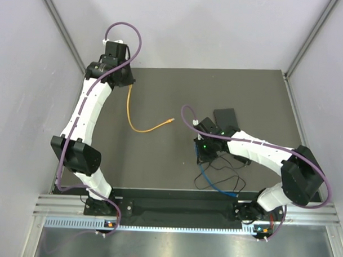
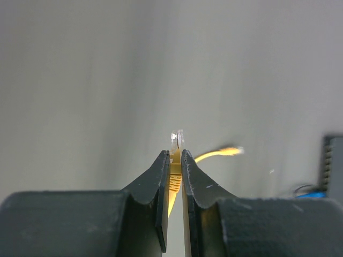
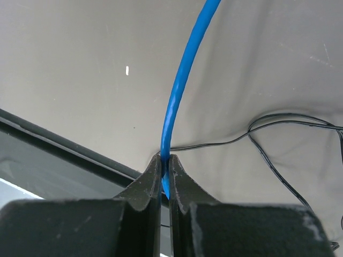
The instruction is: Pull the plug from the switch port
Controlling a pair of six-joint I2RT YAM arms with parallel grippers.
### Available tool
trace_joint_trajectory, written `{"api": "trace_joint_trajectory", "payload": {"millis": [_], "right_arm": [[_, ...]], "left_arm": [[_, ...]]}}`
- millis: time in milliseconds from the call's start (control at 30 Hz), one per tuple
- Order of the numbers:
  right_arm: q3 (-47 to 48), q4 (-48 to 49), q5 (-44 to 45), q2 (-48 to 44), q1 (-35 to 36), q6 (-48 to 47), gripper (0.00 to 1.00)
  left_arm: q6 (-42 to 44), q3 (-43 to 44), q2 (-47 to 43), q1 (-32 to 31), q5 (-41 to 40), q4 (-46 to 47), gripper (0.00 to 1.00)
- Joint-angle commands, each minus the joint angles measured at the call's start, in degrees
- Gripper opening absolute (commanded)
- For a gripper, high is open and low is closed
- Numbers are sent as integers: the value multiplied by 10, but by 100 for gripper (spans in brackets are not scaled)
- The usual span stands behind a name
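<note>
Black wire [image 3: 203, 146], blue cable [image 3: 179, 80] near switch [image 1: 226, 117]

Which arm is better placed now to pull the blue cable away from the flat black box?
Right. The right claw is shut on the thin blue cable, close beside the flat matte-black box. The left claw is shut on the yellow cable's clear plug, far off at the back left.

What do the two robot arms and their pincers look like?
The left arm and right arm have white curved shells between chunky black joints, each trailed by a purple cable. A green light glows near the right wrist. The left gripper and right gripper each have two matte black fingers tapering to thin tips.
</note>
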Motion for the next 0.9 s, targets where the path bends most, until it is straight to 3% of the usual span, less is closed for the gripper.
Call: {"api": "trace_joint_trajectory", "payload": {"millis": [0,200,300,467,633,733,767,867], "right_arm": [[11,6,8,-3,-9,-8,0],[34,8,-15,22,-7,-18,0],[53,7,-13,32,-7,-17,0],[83,3,-17,50,-5,-10,0],[98,-8,-17,57,-1,-9,0],[103,-12,-25,59,1,-11,1],[107,-15,-27,63,0,-11,1],[111,-16,-31,66,1,-12,1]], "left_arm": [[-9,44,26,11,55,54,0],[-7,117,132,65,159,24,0],[-29,80,158,97,178,27,0],[-26,0,157,143,168,74,0],[43,64,221,155,85,25,0],[56,114,252,156,68,-4,18],[56,120,255,156,60,-6,35],[35,108,237,156,53,5,65]]}}
